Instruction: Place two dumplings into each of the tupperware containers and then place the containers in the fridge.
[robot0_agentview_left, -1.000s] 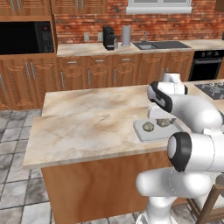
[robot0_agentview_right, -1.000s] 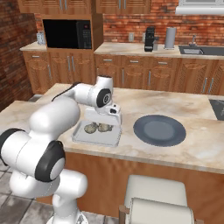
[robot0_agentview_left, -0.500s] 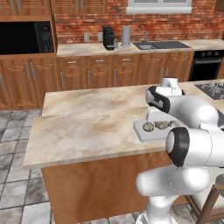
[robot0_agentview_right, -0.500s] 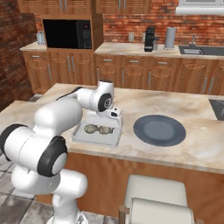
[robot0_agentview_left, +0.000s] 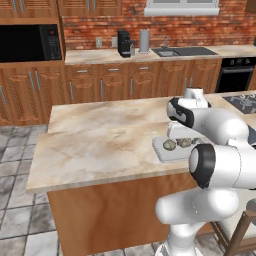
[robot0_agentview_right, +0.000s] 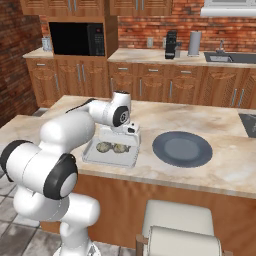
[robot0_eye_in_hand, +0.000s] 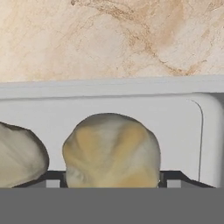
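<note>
Kitchen wall: a brick back wall above wooden cabinets (robot0_agentview_right: 150, 85), with a black microwave (robot0_agentview_right: 77, 38) set in at the left, a dark coffee machine (robot0_agentview_right: 171, 44) and a grey canister (robot0_agentview_right: 194, 43) on the far counter, and a sink (robot0_agentview_left: 184, 51) to the right of them.
Tabletop: a marble-patterned island tabletop (robot0_agentview_left: 100, 140) on a wooden base, standing in front of the cabinets over a grey tiled floor (robot0_agentview_left: 15, 200).
Stool: a pale padded stool (robot0_agentview_right: 177, 227) stands at the near side of the island in the right base view.
Plate: a round dark grey plate (robot0_agentview_right: 182, 149) lies flat on the tabletop, just to the right of the container and apart from it.
Tupperware container: one shallow pale tray with rounded corners (robot0_agentview_right: 95, 156) (robot0_agentview_left: 161, 151) (robot0_eye_in_hand: 131, 109) rests flat near the front edge of the tabletop; its far rim and one rounded corner show close up in the hand view.
Gripper: the gripper (robot0_agentview_right: 120, 142) (robot0_agentview_left: 181, 140) (robot0_eye_in_hand: 112, 181) hangs directly over the container, pointing down, its jaws spread wide on either side of one dumpling and not closed on it.
Dumplings: two crinkled tan lumps lie side by side inside the container; one dumpling (robot0_eye_in_hand: 111, 151) (robot0_agentview_right: 120, 148) (robot0_agentview_left: 184, 143) sits between the fingertips, the second dumpling (robot0_eye_in_hand: 19, 155) (robot0_agentview_right: 104, 147) (robot0_agentview_left: 170, 145) just beside it.
</note>
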